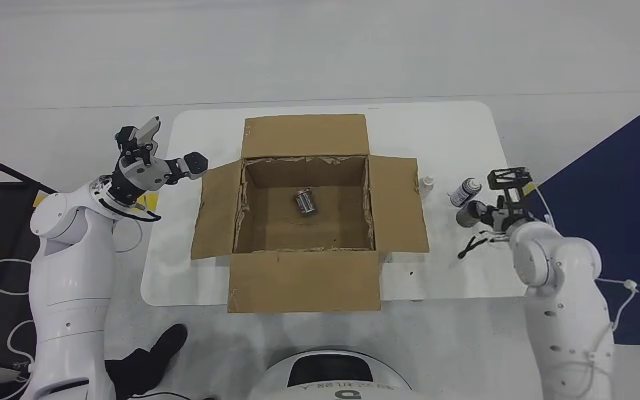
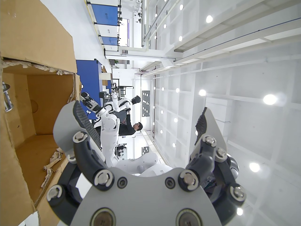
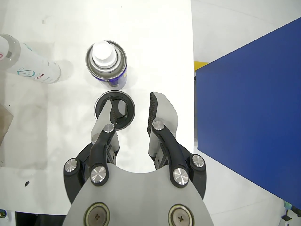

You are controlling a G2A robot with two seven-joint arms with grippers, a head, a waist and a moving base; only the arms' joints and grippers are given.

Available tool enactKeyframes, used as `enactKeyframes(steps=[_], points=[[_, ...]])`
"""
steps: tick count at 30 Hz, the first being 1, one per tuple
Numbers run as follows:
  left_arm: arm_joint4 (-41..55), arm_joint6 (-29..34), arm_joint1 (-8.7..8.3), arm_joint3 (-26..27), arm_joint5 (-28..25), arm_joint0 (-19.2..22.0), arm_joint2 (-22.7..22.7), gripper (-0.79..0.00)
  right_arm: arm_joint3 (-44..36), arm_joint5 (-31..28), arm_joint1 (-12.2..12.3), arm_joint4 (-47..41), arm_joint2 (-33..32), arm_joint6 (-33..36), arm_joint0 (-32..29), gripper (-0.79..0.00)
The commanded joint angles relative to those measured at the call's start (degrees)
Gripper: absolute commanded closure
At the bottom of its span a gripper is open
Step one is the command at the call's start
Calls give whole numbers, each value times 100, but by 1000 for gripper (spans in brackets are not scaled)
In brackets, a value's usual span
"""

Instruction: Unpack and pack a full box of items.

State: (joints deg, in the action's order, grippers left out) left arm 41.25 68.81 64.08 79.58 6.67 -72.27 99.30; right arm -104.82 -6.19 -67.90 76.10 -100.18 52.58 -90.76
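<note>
One can (image 1: 306,203) lies in the box (image 1: 305,282); left gripper (image 2: 140,108) fingers (image 2: 82,121) stand apart.

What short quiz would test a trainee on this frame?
1. True or false: the cardboard box holds three items.
2. The spray can is: A inside the box; B upright on the table; C lying on the floor.
3. Fill in: the left gripper is ___ and empty.
Key: 1 false, a single can lies inside; 2 B; 3 open.
</note>
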Motion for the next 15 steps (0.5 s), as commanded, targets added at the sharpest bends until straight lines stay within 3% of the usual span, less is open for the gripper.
enactKeyframes(steps=[1, 12, 15], points=[[0, 0, 0, 0, 0, 0, 0, -785, 103, -55, 7, -19, 30, 172, 102, -299], [0, 0, 0, 0, 0, 0, 0, -785, 751, -164, 29, -40, 311, 670, 744, -274], [0, 0, 0, 0, 0, 0, 0, -785, 887, -196, 33, -90, 381, 792, 878, -231]])
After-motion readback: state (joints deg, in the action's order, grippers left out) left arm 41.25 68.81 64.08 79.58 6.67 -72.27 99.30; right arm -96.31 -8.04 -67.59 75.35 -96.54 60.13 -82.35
